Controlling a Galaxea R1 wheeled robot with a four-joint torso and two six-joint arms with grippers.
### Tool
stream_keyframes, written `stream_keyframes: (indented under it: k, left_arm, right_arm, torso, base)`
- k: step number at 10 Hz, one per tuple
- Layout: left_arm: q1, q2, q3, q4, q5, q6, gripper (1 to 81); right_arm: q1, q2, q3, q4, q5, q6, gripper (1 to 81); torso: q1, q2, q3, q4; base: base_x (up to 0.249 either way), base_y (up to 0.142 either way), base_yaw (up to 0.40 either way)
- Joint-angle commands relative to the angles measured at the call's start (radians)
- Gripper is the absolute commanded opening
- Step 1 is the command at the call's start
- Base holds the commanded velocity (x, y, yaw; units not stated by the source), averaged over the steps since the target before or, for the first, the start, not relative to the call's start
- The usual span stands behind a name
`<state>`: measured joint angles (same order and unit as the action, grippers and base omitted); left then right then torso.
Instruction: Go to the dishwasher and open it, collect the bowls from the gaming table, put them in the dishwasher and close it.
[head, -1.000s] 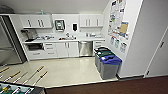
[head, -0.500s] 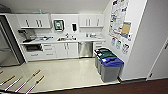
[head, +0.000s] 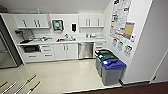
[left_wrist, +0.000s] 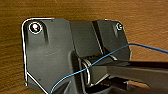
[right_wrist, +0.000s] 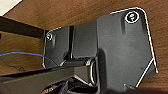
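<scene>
Straight ahead in the head view, the dishwasher (head: 85, 50) sits closed under the white counter (head: 75, 40), between white cabinet doors (head: 66, 51) and three lidded bins (head: 110, 67) (blue lid nearest) by the right wall. Rods with handles (head: 28, 81) poke in at bottom left. Both wrist views look down on brown wood-grain floor (left_wrist: 75, 10); finger opening on either gripper can't be told.

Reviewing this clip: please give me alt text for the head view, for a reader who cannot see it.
A kitchenette seen from above: a closed stainless-steel dishwasher sits under the white counter, beside white cabinets and to the right of a sink. Three lidded bins line the poster-covered right wall, and rod handles show at lower left.
</scene>
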<state>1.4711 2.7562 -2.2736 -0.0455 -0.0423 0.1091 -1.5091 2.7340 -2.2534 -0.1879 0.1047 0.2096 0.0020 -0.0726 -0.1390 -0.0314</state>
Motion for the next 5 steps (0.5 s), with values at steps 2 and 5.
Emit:
stream_keyframes:
  k: [2, 5]
  left_arm:
    - [-0.045, -0.018, 0.012, -0.008, 0.055, 0.004, 81.1]
    - [-0.047, -0.016, 0.012, -0.008, 0.055, 0.004, 81.1]
  right_arm:
    - [0.048, -0.020, 0.019, -0.013, -0.046, -0.002, 81.1]
    - [0.048, -0.023, 0.017, -0.013, -0.046, -0.002, 81.1]
  torso:
    - [0.000, 0.000, 0.000, 0.000]
    - [0.000, 0.000, 0.000, 0.000]
  base:
    - [0.196, 0.000, 0.000]
    - [0.196, 0.000, 0.000]
